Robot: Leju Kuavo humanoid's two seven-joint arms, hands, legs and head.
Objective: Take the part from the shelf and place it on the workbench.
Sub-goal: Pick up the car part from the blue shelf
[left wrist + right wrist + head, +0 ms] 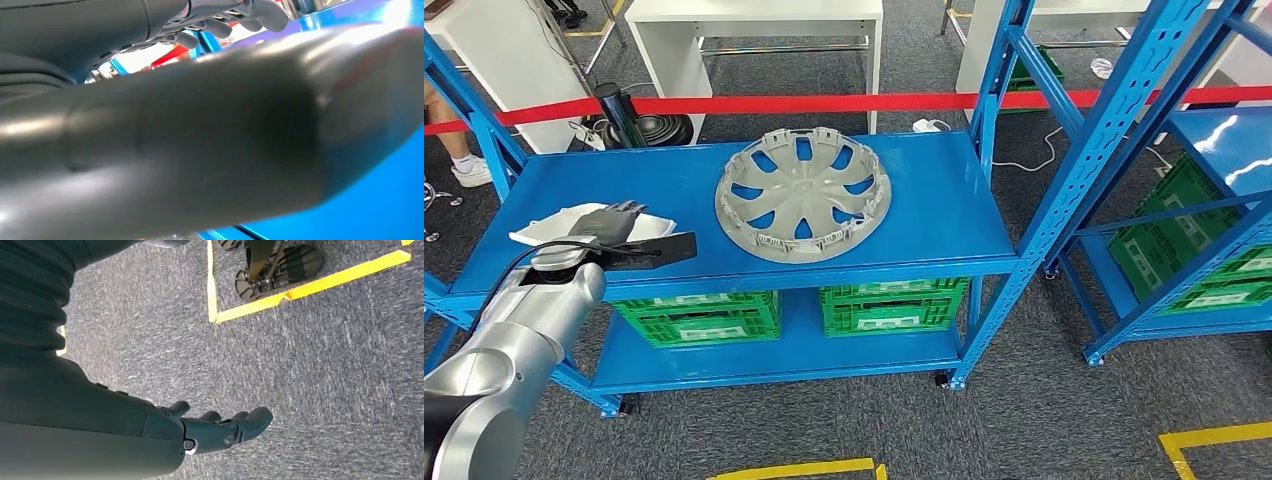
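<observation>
A white moulded part [546, 229] lies at the left end of the blue shelf top [944, 205]. My left hand [614, 232] hovers over its right side, fingers spread above it and the dark wrist-camera bracket sticking out to the right; nothing sits between them. In the left wrist view the thick thumb [200, 140] is blurred and close, the fingers [235, 15] are beyond it, and the shelf [380, 200] lies beneath. A grey wheel cover [804, 195] rests in the middle of the shelf. My right hand [220, 427] hangs over the grey carpet, fingers extended and holding nothing.
Green crates [699, 315] fill the lower shelf. A second blue rack [1214, 220] with more crates stands at the right. Red barrier tape [824, 103] runs behind the shelf, with white tables [754, 25] beyond. A person's shoe [469, 170] shows far left. Yellow tape [804, 468] marks the floor.
</observation>
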